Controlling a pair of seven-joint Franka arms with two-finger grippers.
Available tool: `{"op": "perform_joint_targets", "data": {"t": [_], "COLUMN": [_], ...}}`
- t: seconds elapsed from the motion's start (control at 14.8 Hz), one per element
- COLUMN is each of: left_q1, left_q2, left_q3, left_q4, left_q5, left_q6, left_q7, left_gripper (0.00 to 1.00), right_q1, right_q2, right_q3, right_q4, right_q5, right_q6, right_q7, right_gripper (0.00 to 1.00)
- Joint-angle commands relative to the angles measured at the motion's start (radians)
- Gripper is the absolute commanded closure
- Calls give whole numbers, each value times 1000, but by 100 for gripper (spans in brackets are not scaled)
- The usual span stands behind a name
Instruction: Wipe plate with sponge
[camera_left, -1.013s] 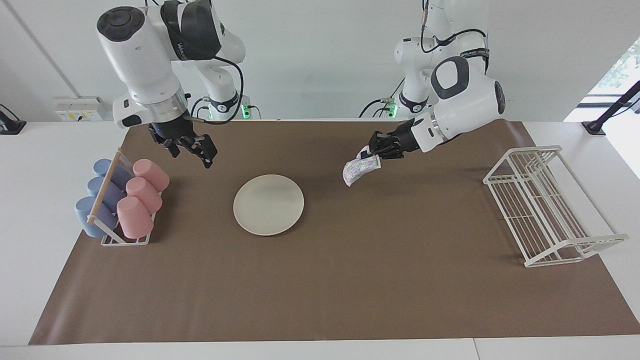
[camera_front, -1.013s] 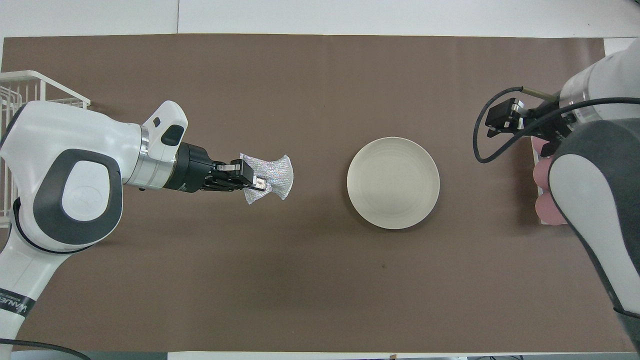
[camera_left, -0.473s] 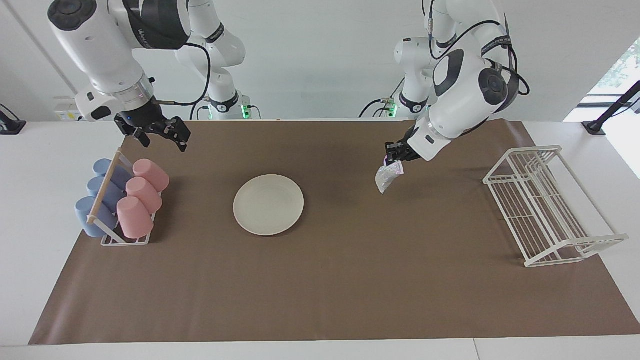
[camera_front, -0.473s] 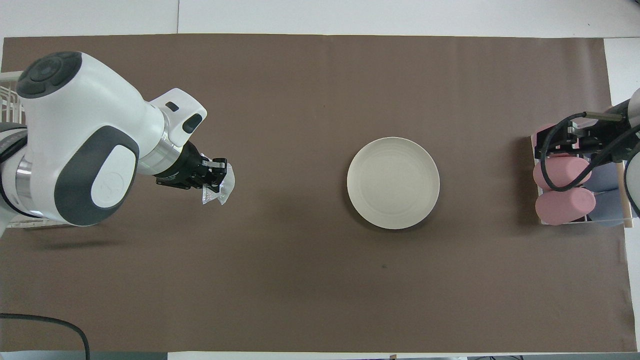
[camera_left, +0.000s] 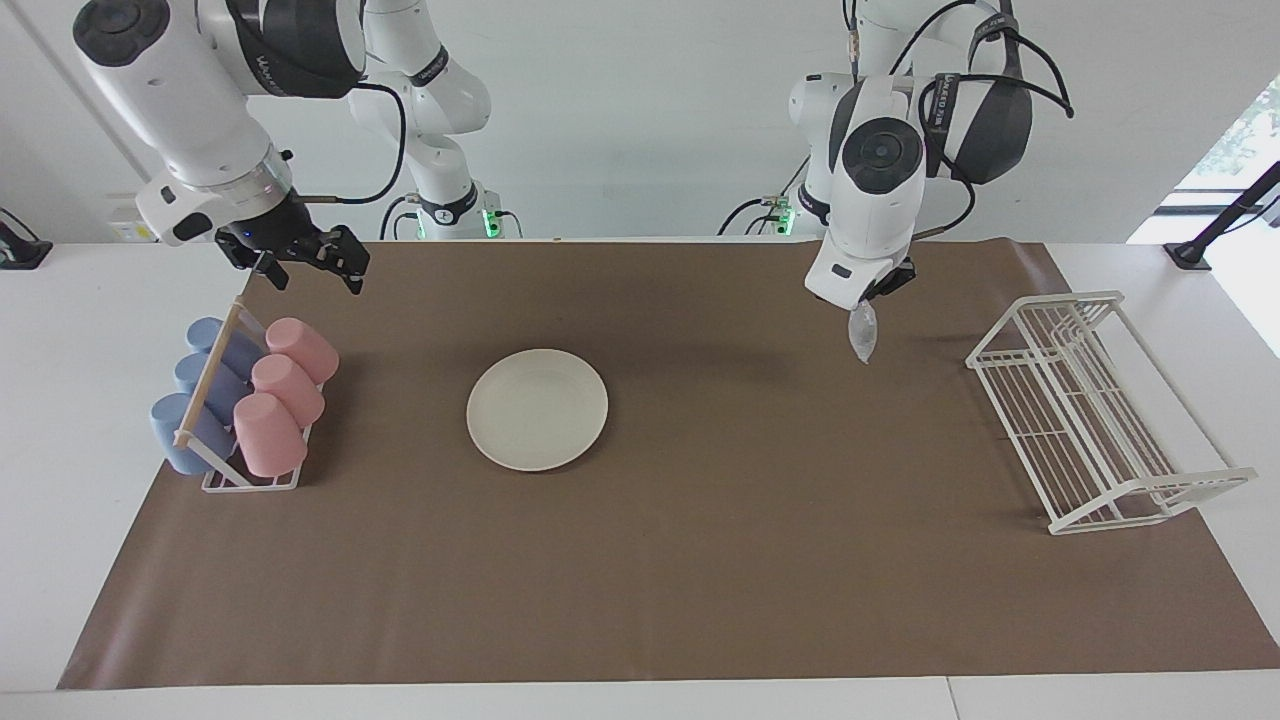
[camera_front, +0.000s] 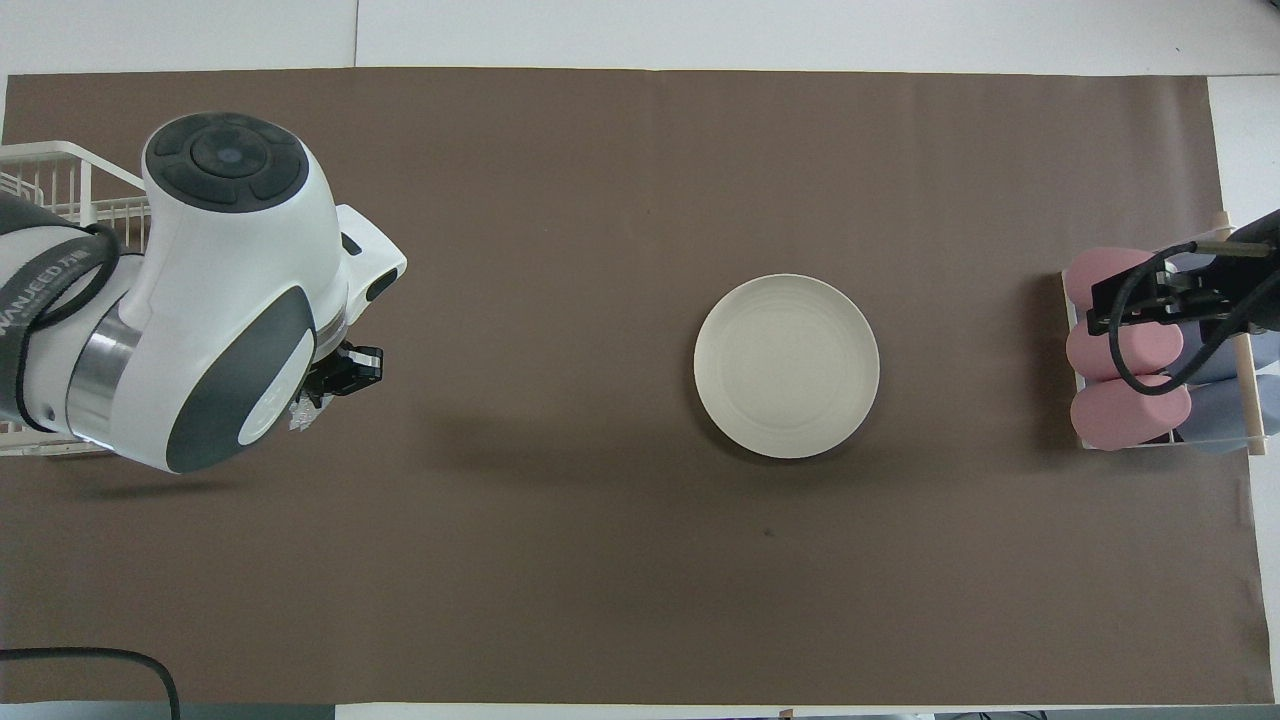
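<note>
**Observer:** Brown paper covers the table (camera_left: 640, 560) from end to end, white wall up top. What has changed in the last second?

**Me:** Both my arms have pulled away from the plate (camera_left: 537, 409). A second ago my left gripper (camera_left: 866, 302) hung over the mat close to the plate with the sponge (camera_left: 862, 335) fanned out sideways. Now, in the facing view, that gripper sits at about three o'clock from the plate, well apart from it, over the mat near the wire rack (camera_left: 1095, 410). The sponge dangles straight down from it as a narrow limp strip, clear of the mat.

**Observer:** And the grip?

**Me:** Closed tight on the sponge's top edge. The wrist points down at a slant, forearm nearly upright above it.

**Observer:** Your right arm?

**Me:** My right gripper (camera_left: 305, 262) has lifted back too. It hangs with fingers spread wide and holding nothing, over the mat's edge just above the cup rack (camera_left: 240, 405), at roughly ten o'clock from the plate. It is still moving away.

**Observer:** So where does the task stand?

**Me:** I judge the wiping is either finished or paused: the plate lies bare at mid-mat with nothing touching it. To wipe, I would have to carry the sponge back over it.
</note>
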Motion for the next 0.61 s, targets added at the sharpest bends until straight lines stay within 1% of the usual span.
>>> {"op": "perform_joint_targets", "data": {"t": [0.0,0.14,0.27,0.41,0.54], "left_q1": [-41,-47,-50,-56,-53], "left_q2": [15,25,57,78,150], "left_q3": [8,8,8,8,8], "left_q4": [23,15,14,12,21], "left_q5": [171,298,412,525,646], "left_q6": [-100,-141,-189,-227,-255], "left_q7": [-27,-30,-30,-29,-29], "left_gripper": [100,100,100,100,100], "right_q1": [-29,-28,-21,-21,-23], "right_q2": [-17,-26,-31,-40,-42], "right_q3": [-12,-31,-31,-31,-29], "right_q4": [2,-12,-27,-47,-47], "right_q5": [-4,-5,-5,-7,-7], "right_q6": [-6,-7,1,40,42], "right_q7": [-46,-59,-83,-88,-86], "right_gripper": [0,0,0,0,0]}}
